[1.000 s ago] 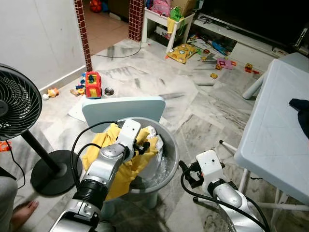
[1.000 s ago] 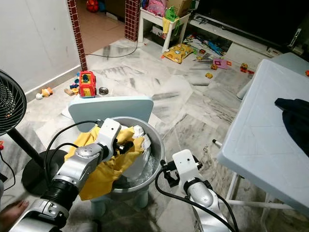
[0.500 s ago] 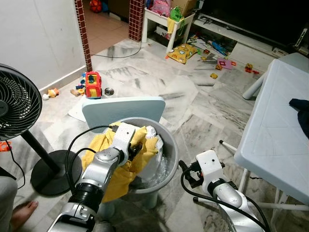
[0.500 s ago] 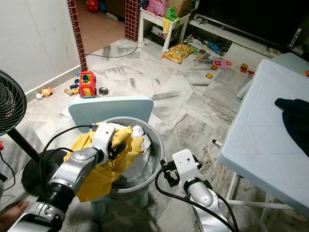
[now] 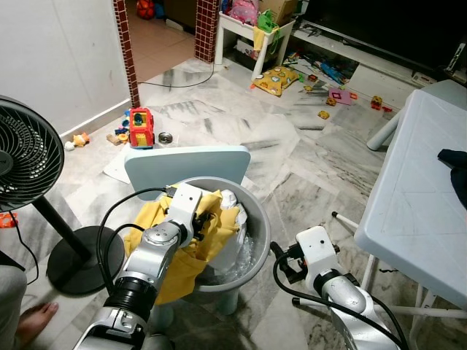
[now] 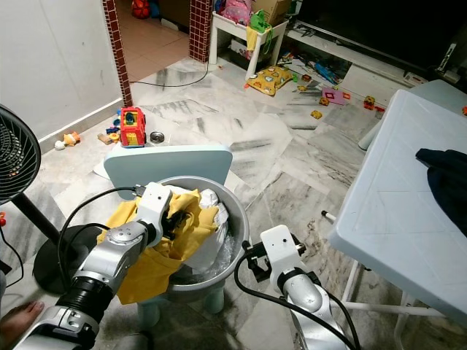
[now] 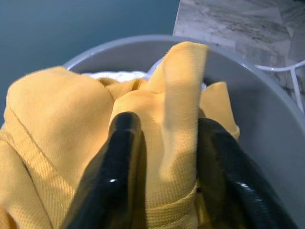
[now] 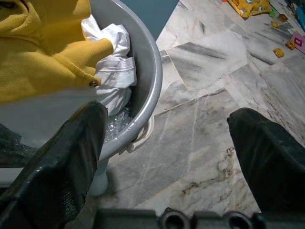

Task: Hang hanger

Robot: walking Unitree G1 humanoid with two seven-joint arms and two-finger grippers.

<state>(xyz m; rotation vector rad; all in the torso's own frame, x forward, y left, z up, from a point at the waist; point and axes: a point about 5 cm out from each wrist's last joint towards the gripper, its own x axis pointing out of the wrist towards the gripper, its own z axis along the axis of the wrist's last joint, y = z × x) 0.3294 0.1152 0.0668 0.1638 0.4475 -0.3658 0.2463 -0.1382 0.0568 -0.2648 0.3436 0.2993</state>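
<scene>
Since a second ago the left gripper (image 7: 164, 143) has drawn back slightly toward the basin's near-left rim, bunching cloth with it. Its two black fingers (image 7: 119, 157) pinch a fold of the yellow garment (image 5: 219, 233) inside the grey basin (image 5: 257, 226). White cloth (image 8: 114, 71) lies under the yellow; what sits deeper is hidden. Hanger: cannot be made out anywhere. The basin stands on a pale blue stool (image 5: 186, 162), legs mostly covered. Right gripper (image 8: 167, 138) hangs low beside the basin, fingers spread wide, empty, over marble floor (image 5: 292, 146). Fan (image 5: 25, 157) and white table (image 5: 416, 197) are cut off by the frame edges.
</scene>
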